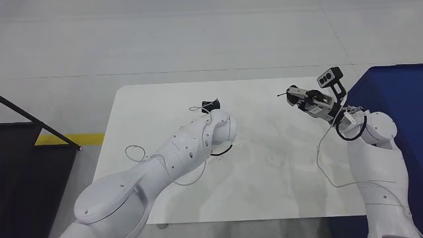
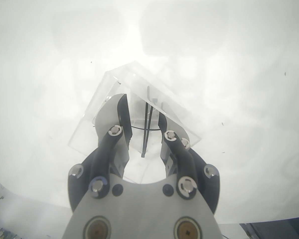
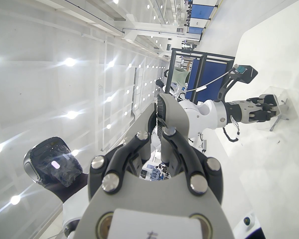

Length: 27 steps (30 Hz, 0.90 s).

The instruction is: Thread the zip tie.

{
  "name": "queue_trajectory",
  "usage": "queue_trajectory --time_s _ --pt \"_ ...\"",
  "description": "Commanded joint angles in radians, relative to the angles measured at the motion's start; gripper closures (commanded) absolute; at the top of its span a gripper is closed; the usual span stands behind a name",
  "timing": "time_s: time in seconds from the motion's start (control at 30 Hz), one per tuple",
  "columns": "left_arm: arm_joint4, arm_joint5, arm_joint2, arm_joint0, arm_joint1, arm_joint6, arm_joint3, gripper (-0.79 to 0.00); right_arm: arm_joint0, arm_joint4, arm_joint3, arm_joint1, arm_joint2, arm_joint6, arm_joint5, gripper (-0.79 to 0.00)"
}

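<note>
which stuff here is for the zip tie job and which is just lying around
For the job: zip tie, clear holder, left gripper, right gripper.
Just around: blue surface, black rail.

The zip tie [image 2: 146, 123] is a thin black strap. Two strands run side by side and meet at a small head at one end. A further black strand crosses them at right angles. The strap sits at a clear plastic block [image 2: 144, 85], which rests on the white tabletop [image 2: 239, 50]. Both lie between the spread fingers of the left tool [image 2: 142, 106]. A thin dark strip [image 1: 282, 95] projects leftward from the closed right tool [image 1: 291, 94], above the tabletop's right part. Its detail is too small to tell.
</note>
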Motion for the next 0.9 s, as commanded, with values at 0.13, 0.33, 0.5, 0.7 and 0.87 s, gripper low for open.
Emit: queue_trajectory --time_s 0.13,0.33,0.5,0.7,0.87 --pt "0.006 -0.02 -0.009 0.0 -0.026 0.006 0.048 -0.151 0.0 0.0 0.0 0.0 0.0 0.0 0.0 0.0" --pt "0.014 -0.03 -0.018 0.003 -0.048 0.01 0.083 0.0 0.0 0.0 0.0 0.0 0.0 0.0 0.0 0.0" --pt "0.025 -0.026 -0.029 -0.001 -0.061 0.01 0.085 0.0 0.0 0.0 0.0 0.0 0.0 0.0 0.0 0.0" --pt "0.066 0.021 -0.049 -0.004 -0.054 0.005 0.013 0.0 0.0 0.0 0.0 0.0 0.0 0.0 0.0 0.0" --pt "0.101 0.046 -0.071 0.009 -0.023 0.03 -0.071 0.0 0.0 0.0 0.0 0.0 0.0 0.0 0.0 0.0"
